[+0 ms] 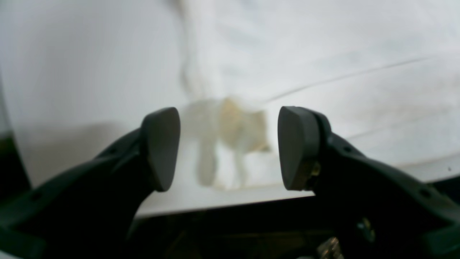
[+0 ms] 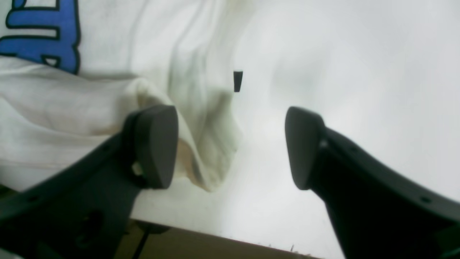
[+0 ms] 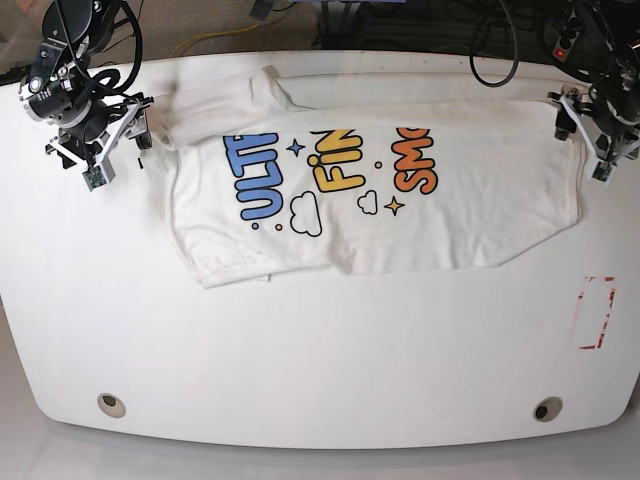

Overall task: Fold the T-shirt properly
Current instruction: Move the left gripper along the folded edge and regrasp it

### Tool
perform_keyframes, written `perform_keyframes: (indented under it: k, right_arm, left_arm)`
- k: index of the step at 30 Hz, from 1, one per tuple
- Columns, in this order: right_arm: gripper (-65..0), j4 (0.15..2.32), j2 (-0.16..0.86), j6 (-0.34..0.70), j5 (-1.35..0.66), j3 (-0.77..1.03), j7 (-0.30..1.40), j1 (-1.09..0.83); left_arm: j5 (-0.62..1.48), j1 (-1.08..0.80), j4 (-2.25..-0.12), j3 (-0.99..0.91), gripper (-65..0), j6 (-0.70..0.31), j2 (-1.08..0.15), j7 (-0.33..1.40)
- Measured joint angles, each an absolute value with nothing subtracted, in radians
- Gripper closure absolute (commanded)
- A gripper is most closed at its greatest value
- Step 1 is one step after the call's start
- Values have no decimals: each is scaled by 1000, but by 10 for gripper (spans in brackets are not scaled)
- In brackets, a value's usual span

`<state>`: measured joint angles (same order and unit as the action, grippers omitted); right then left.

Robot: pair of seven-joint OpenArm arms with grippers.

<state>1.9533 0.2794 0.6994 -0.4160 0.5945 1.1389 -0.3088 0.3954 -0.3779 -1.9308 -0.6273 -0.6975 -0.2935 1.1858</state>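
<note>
Base view showed the T-shirt spread print-up across the upper table. Left gripper and right gripper both stood spread, pinching nothing.

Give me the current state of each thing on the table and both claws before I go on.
White cotton T-shirt with blue, yellow and orange bubble letters: lying print side up across the far half of the table, partly folded, wrinkled, held by neither claw.
Left claw: open, empty, at the shirt's edge.
Right claw: open, empty, a fold of shirt fabric beside one finger.
White table: bare in front of the shirt.
</note>
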Motion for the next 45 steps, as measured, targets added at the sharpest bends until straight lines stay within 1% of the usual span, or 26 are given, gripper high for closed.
perform_keyframes:
  k: [3,7,8,12,14,18,22,28,32,35,38,41,45]
  right_arm:
    - [-430,1954,271,699,-418,595,1154,-301]
    - [-430,1953,253,700,-415,595,1164,-297]
    - [-430,1953,252,700,-415,595,1164,-294]
    - [-430,1954,247,700,-415,595,1161,-287]
    - [-430,1953,247,699,-411,596,1164,-288]
    - [-430,1954,243,700,-418,595,1162,-287]
    - [-430,1953,244,699,-409,595,1164,-287]
    - [-430,1954,244,699,-413,595,1163,-287]
    - [-430,1953,244,699,-407,595,1164,-287]
    - [-430,1953,244,699,-415,595,1163,-287]
    - [-430,1953,244,699,-416,595,1161,-287]
    - [-430,1953,241,699,-414,596,1164,-287]
    - [-430,1953,224,699,-412,595,1163,-287]
  left_arm:
    - [361,-376,-1931,-620,-396,-700,-284,1186]
    - [341,-400,-1931,-633,-388,-700,-299,1188]
    - [345,-413,-1931,-635,-371,-699,-308,1188]
    - [332,-458,-1931,-643,-251,-700,-337,1191]
    - [334,-456,-1931,-616,-233,-700,-348,1203]
    - [339,-448,-1931,-495,-233,-699,-382,1185]
    - [342,-435,-1931,-408,-233,-700,-384,1184]
    - [231,-349,-1929,-253,-233,-699,-386,1187]
    - [110,-286,-1914,-246,-233,-701,-364,1180]
    - [4,-219,-1854,-256,-233,-698,-343,1184]
    - [5,-185,-1838,-269,-235,-698,-336,1188]
    - [15,-182,-1886,-287,-236,-698,-343,1193]
    - [-6,-183,-1918,-295,-236,-698,-361,1277]
